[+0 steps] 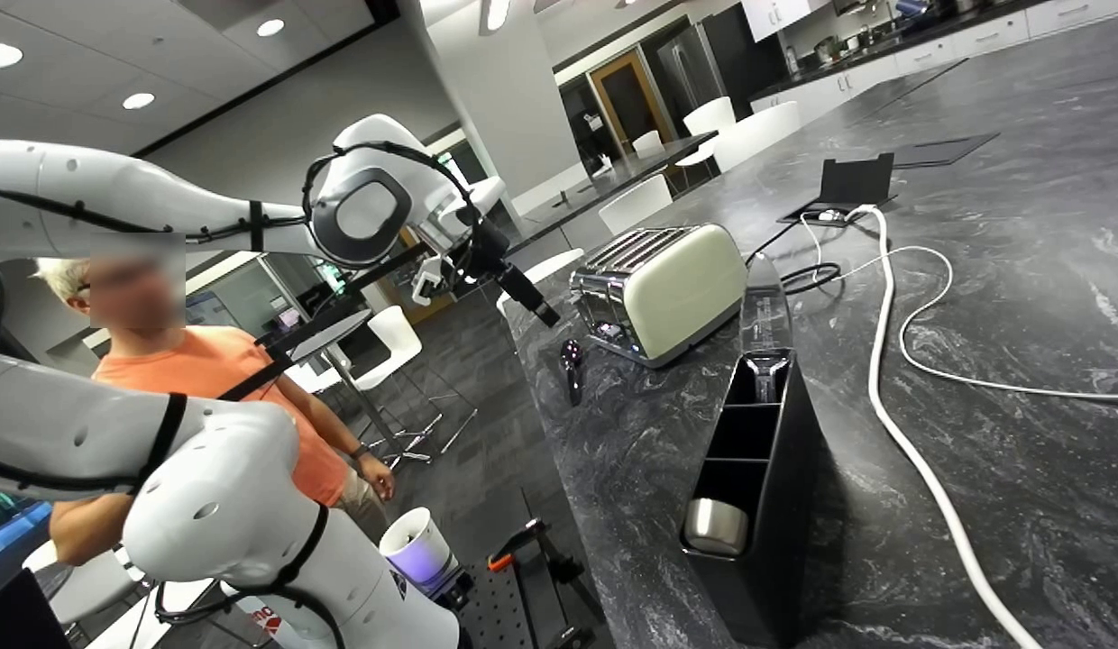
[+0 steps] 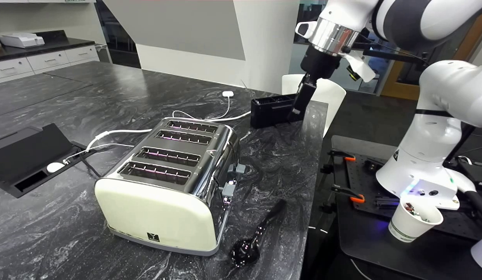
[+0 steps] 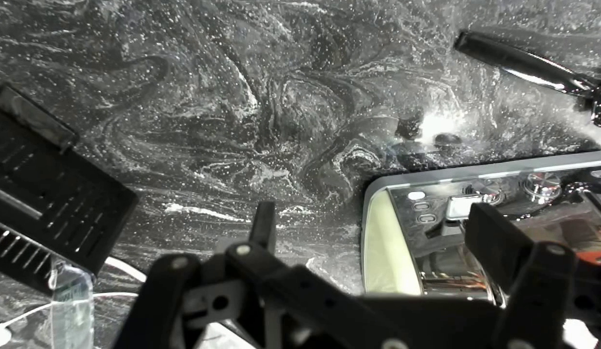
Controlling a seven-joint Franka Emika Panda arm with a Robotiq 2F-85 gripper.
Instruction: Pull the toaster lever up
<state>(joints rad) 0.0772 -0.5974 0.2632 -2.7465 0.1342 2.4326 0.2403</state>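
Observation:
The toaster (image 1: pixel 690 293) stands on the dark marbled counter, its cream side (image 2: pixel 155 214) and silver slotted top plain in an exterior view. Two small grey lever tabs stick out low on its silver end: a near lever (image 2: pixel 228 189) and a far lever (image 2: pixel 238 168). In the wrist view the toaster (image 3: pixel 390 247) is at the right, with one lever (image 3: pixel 459 207) beside my right finger. My gripper (image 3: pixel 373 211) is open and empty, fingers wide apart. In both exterior views the gripper (image 1: pixel 543 315) (image 2: pixel 297 111) hangs above the counter's edge, apart from the toaster.
A tall black open-topped box (image 1: pixel 802 505) stands on the counter; it shows at left in the wrist view (image 3: pixel 53 194). A shiny black spoon (image 2: pixel 247 249) lies before the toaster's lever end. White cables (image 1: pixel 893 388) and a black flip-up socket (image 2: pixel 31 155) lie behind. A person (image 1: pixel 225 361) stands beyond the arm.

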